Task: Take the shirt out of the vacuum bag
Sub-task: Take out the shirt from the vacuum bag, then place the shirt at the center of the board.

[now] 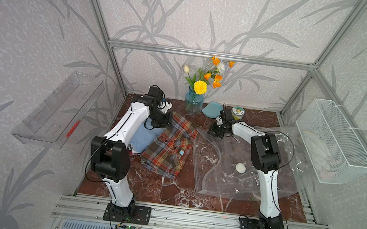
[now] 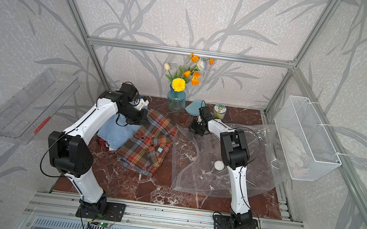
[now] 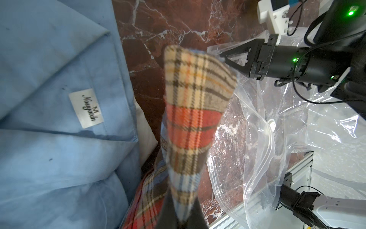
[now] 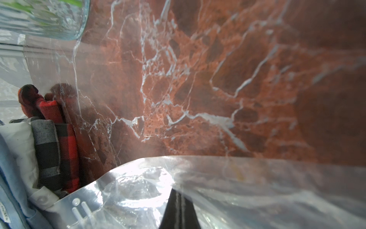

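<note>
Two hands: left hand (image 3: 179,218) grips one plaid shirt (image 1: 169,146), right hand (image 1: 214,129) pinches one vacuum bag (image 1: 229,180)

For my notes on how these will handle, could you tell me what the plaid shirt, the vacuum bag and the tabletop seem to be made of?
Plaid shirt: soft woven cloth, likely brushed cotton; matte, fuzzy weave in the left wrist view.
Vacuum bag: thin clear plastic film; glossy, creased, with a white valve.
Tabletop: reddish-brown veined marble or an imitation; smooth.
</note>
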Controlling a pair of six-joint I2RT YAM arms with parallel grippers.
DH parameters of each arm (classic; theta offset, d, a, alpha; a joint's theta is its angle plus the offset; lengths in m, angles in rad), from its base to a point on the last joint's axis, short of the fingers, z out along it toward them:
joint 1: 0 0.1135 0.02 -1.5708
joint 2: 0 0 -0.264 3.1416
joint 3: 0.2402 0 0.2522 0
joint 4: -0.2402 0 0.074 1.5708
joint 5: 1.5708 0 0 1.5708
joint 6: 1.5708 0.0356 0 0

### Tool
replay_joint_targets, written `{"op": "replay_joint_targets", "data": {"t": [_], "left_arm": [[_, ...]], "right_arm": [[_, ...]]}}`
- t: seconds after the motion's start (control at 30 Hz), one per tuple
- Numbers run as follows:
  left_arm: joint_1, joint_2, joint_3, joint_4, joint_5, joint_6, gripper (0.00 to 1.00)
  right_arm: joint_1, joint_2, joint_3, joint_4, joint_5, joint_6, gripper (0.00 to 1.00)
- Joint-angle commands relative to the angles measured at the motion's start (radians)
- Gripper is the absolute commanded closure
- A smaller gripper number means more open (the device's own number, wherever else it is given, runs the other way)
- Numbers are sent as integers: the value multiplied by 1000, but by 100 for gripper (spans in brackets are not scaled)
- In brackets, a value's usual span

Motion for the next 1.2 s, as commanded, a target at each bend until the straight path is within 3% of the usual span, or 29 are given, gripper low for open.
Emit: {"op": "replay_joint_targets", "data": {"t": [0.0,0.93,1.17], "left_arm": [[25,-13,91,-44,-4,24,100],[327,326,695,-325,-141,130,100],[386,357,710,-331,-156,138,100]], "right_arm": [[-11,33,-27,-63,51,-8,97],[-11,27,-31,-77,31,-25,96],[-11,27,-27,-91,19,-33,93]]}}
